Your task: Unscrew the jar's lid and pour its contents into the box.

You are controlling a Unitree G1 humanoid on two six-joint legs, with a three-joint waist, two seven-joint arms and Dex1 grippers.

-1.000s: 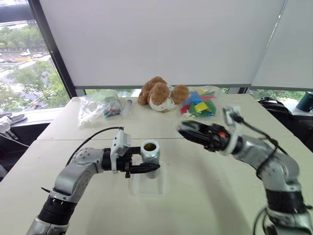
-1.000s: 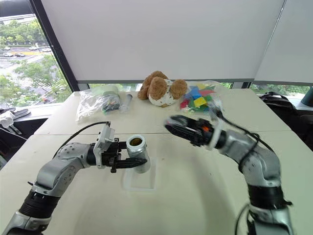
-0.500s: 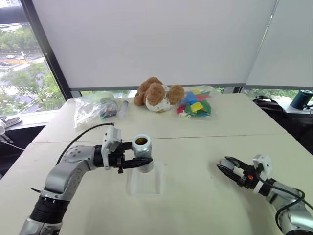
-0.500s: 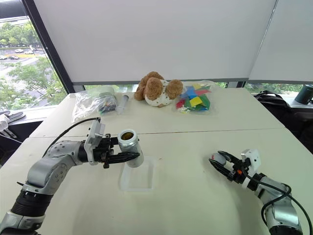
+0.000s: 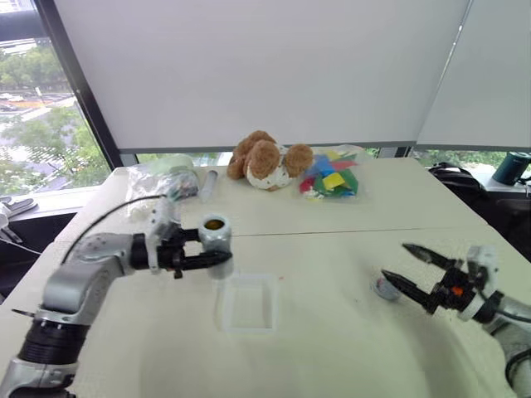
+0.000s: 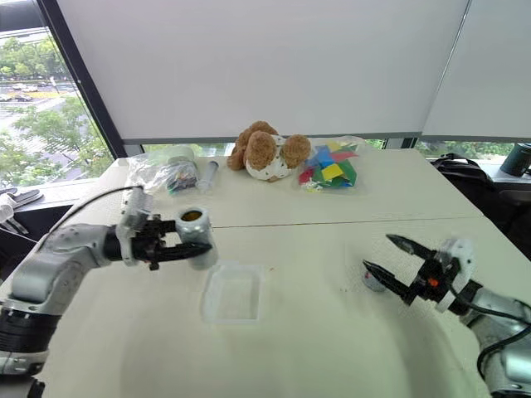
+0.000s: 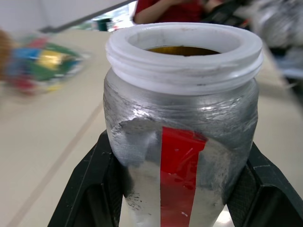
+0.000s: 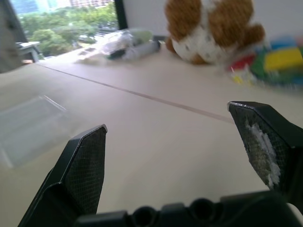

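Observation:
The jar [image 5: 215, 235], silvery with a red stripe, stands upright in the air, left of the box and higher than it. My left gripper [image 5: 217, 255] is shut on the jar's body, its black fingers [image 7: 90, 189] on both sides of it. The white threaded mouth is bare, and the brown contents [image 7: 185, 49] show inside. The box [image 5: 246, 303], a clear shallow tray, lies on the table in front of me. At the right, my right gripper [image 5: 397, 262] stands open just above the table. The round grey lid [image 5: 384, 288] lies on the table under its lower finger.
A brown teddy bear [image 5: 267, 159], a bag of coloured pieces [image 5: 332, 178], clear plastic bags [image 5: 158, 184] and a slim grey tube [image 5: 207, 182] line the table's far side. A window runs along the left. A person in red [image 7: 180, 9] is beyond the table.
My right gripper swung down to the right from near the jar, opened and left the lid on the table. My left gripper carried the jar leftwards and up, off the box.

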